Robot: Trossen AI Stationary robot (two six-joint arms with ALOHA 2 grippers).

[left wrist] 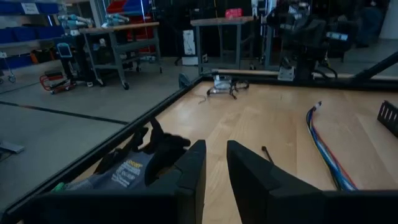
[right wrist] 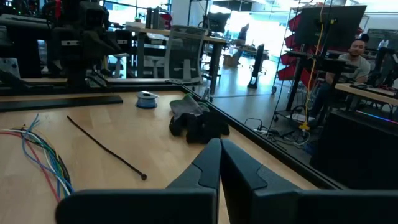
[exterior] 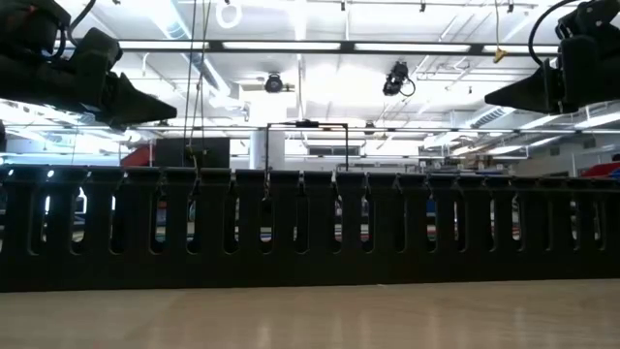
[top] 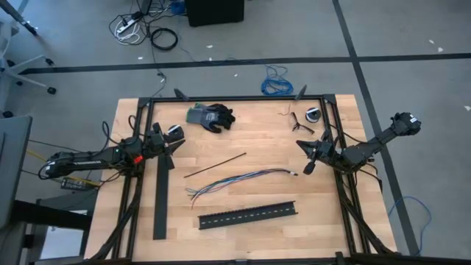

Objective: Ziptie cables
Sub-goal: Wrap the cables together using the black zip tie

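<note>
The cables (top: 235, 180) lie loose on the wooden table near its middle, thin blue, green and white wires splayed at their left end; they also show in the wrist views (left wrist: 326, 146) (right wrist: 43, 155). A thin black ziptie (top: 215, 165) lies flat just beyond them, also in the right wrist view (right wrist: 102, 149). My left gripper (top: 171, 151) hovers level at the table's left side, its fingers (left wrist: 216, 155) a narrow gap apart with nothing between them. My right gripper (top: 309, 163) hovers level at the right side, shut and empty (right wrist: 220, 149).
A black slotted channel (top: 246, 215) lies near the front edge and fills the low view (exterior: 310, 228). A long black strip (top: 160, 199) lies at the left. A dark glove (top: 211, 116) and a tape roll (top: 314, 114) sit at the far side. A person (right wrist: 357, 53) sits beyond the table.
</note>
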